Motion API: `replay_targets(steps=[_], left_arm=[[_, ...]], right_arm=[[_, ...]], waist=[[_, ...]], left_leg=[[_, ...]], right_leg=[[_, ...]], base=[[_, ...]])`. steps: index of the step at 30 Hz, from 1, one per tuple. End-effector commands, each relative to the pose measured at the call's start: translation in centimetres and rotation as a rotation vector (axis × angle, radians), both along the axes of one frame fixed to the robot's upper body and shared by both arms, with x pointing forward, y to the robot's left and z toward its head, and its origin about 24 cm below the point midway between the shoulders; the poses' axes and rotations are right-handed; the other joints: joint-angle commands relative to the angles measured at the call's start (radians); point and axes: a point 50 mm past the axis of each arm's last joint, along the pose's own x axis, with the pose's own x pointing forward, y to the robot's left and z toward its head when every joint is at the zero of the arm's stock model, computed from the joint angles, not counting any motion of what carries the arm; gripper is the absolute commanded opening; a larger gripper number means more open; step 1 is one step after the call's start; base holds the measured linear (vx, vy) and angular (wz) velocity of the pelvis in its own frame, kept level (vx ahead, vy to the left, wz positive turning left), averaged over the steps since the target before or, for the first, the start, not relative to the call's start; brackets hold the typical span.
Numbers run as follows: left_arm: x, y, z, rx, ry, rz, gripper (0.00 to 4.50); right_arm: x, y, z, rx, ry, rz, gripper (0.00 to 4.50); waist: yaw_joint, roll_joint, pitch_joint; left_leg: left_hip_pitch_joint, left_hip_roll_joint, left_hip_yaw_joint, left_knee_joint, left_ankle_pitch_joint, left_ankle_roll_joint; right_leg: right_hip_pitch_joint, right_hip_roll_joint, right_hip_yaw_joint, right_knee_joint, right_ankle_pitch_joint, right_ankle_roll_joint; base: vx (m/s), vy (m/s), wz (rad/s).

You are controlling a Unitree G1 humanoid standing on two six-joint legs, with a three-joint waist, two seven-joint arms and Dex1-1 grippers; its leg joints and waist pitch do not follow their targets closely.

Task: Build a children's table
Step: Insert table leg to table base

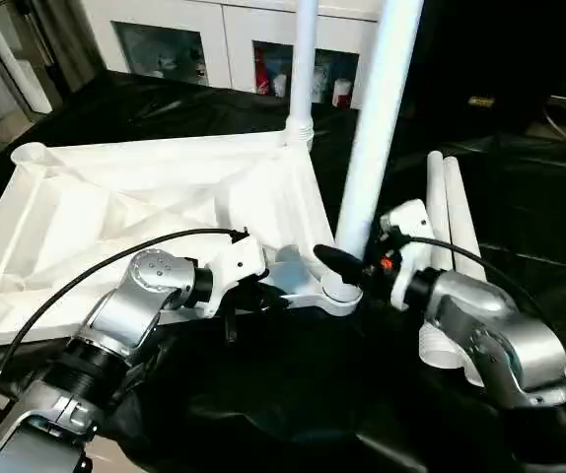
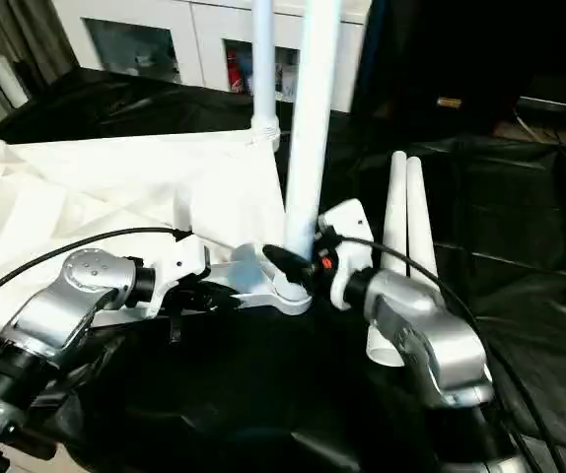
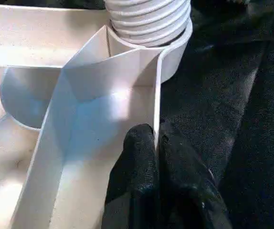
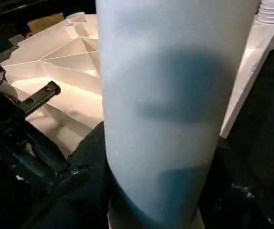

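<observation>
While my left fingers (image 3: 149, 157) pinch the tabletop (image 1: 145, 197) rim on the counter (image 1: 520, 168), my right fingers (image 1: 340, 261) hold a leg (image 1: 377, 128) standing straight up in the near corner hole.

The desk (image 1: 539, 197) wears a wrinkled black drape that spreads across the frame. The white tabletop (image 1: 115, 217) lies on it at centre left, ribbed underside up (round sockets at its corners). Two loose white legs (image 1: 451, 212) lie side by side, touching, at right of centre.
</observation>
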Motion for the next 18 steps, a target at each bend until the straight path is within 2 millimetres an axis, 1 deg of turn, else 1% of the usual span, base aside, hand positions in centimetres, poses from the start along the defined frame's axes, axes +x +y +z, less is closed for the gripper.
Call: replay_targets(steps=[1,5,9,10,11,14,15,16,17,18], left_arm=[[-0.3,-0.2,0.1,-0.043,0.003,0.001,0.00],[-0.2,-0.2,0.2,-0.039,0.002,0.017,0.00],[0.0,-0.2,0.4,-0.055,0.005,0.040,0.00],[0.0,-0.2,0.4,-0.055,0.005,0.040,0.00],[0.0,-0.2,0.4,-0.055,0.005,0.040,0.00],[0.2,-0.1,0.5,-0.055,-0.001,0.068,0.00],[0.3,-0.1,0.6,-0.059,-0.002,0.078,0.00],[0.4,0.0,0.6,-0.063,-0.002,0.087,0.00],[0.6,0.0,0.7,-0.063,-0.006,0.097,0.00],[0.6,0.0,0.7,-0.063,-0.006,0.098,0.00]], right_arm=[[0.2,0.2,-0.5,-0.024,0.011,0.003,1.93],[0.3,0.4,-1.0,-0.029,0.040,0.048,1.93],[0.0,-0.4,-1.7,-0.017,0.067,0.038,1.93],[0.0,-0.4,-1.7,-0.017,0.067,0.038,1.93],[0.0,-0.4,-1.7,-0.017,0.067,0.038,1.93],[-0.4,-1.2,-2.6,0.009,0.090,-0.002,1.93],[-0.5,-1.5,-3.1,0.024,0.102,-0.030,1.93],[-0.8,-1.9,-3.6,0.039,0.114,-0.061,1.93],[-1.0,-2.3,-4.1,0.057,0.125,-0.093,1.93],[-1.0,-2.3,-4.2,0.058,0.126,-0.095,1.93]], waist=[[0.005,-0.014,-0.066],[0.001,-0.013,-0.066],[0.002,-0.014,-0.067],[0.003,-0.014,-0.069],[0.003,-0.014,-0.069],[0.004,-0.014,-0.069],[0.006,-0.009,-0.070],[0.008,-0.010,-0.069],[0.010,-0.005,-0.071],[0.008,-0.007,-0.070]], left_leg=[[0.005,0.054,-0.012,-0.061,-0.003,0.038],[0.004,0.053,-0.012,-0.059,0.000,0.049],[0.004,0.054,-0.012,-0.059,0.008,0.057],[0.005,0.054,-0.012,-0.058,0.012,0.059],[0.004,0.053,-0.012,-0.058,0.013,0.061],[0.005,0.055,-0.011,-0.059,0.001,0.061],[0.006,0.056,-0.012,-0.058,0.001,0.060],[0.005,0.057,-0.011,-0.058,-0.001,0.062],[0.005,0.056,-0.013,-0.058,0.002,0.062],[0.006,0.057,-0.012,-0.058,0.000,0.063]], right_leg=[[0.056,-0.100,0.037,-0.053,0.167,-0.254],[0.057,-0.100,0.037,-0.053,0.178,-0.261],[0.057,-0.100,0.037,-0.052,0.192,-0.265],[0.058,-0.099,0.037,-0.051,0.199,-0.267],[0.058,-0.099,0.037,-0.051,0.200,-0.268],[0.057,-0.100,0.037,-0.053,0.185,-0.271],[0.056,-0.102,0.037,-0.052,0.185,-0.273],[0.054,-0.102,0.037,-0.053,0.190,-0.276],[0.056,-0.101,0.036,-0.051,0.196,-0.277],[0.055,-0.102,0.037,-0.053,0.198,-0.279]], base=[[0.000,0.000,0.00],[0.000,0.000,0.00],[0.000,0.000,0.00],[0.000,0.000,0.00],[0.000,0.000,0.00],[0.000,0.000,0.00],[0.000,0.000,0.00],[0.000,0.000,0.00],[0.000,0.000,0.00],[0.000,0.000,0.00]])
